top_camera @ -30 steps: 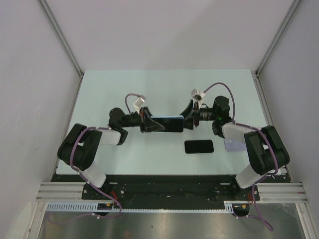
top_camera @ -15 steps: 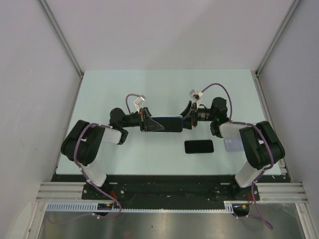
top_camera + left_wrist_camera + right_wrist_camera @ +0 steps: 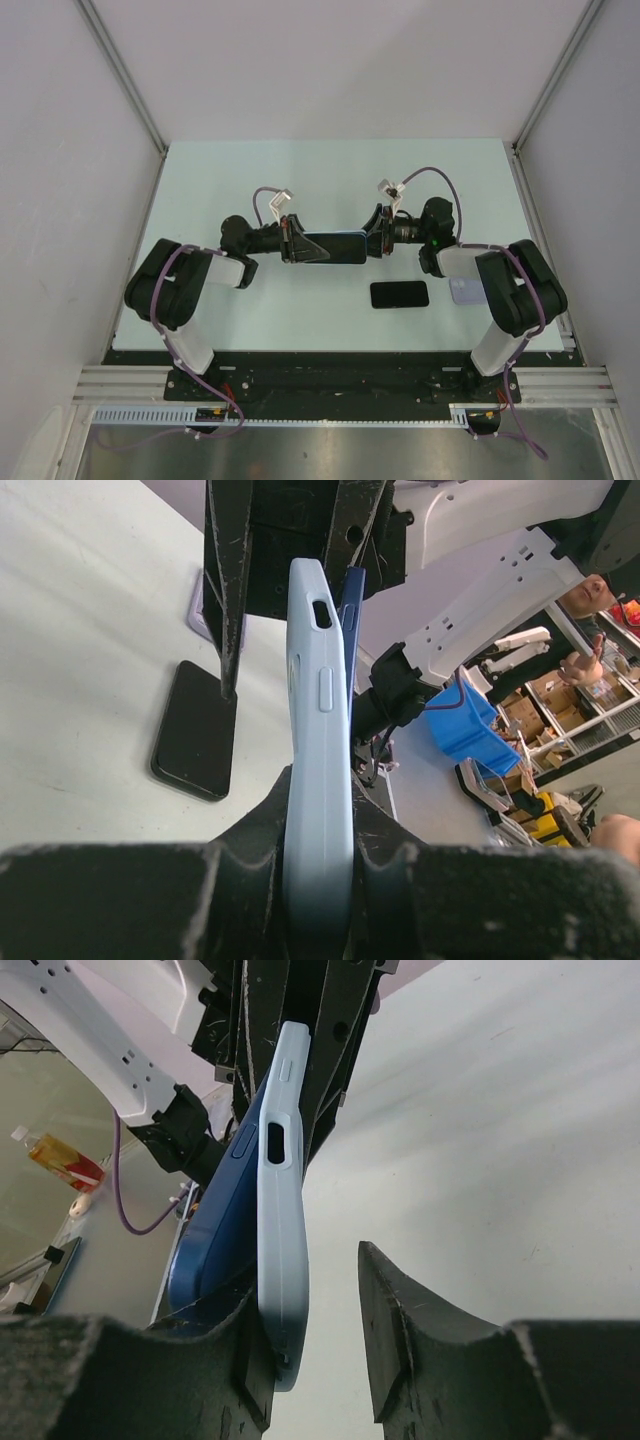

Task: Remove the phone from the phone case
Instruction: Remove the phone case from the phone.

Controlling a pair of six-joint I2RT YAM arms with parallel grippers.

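Phone case [image 3: 335,247] above pale-green table [image 3: 300,180], grey walls [image 3: 330,60].

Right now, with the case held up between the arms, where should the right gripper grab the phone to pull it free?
Probably the end of the phone nearest the right gripper, coming from the right: there it already stands off the case, which the left gripper clamps.

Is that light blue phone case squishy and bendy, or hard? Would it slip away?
Probably bendy: in the left wrist view the light blue rubbery-looking phone case gapes away from the dark blue phone at its top end. Its matte skin likely grips rather than slips in the left end effector clamping it. Thin, with cutouts, so probably light.
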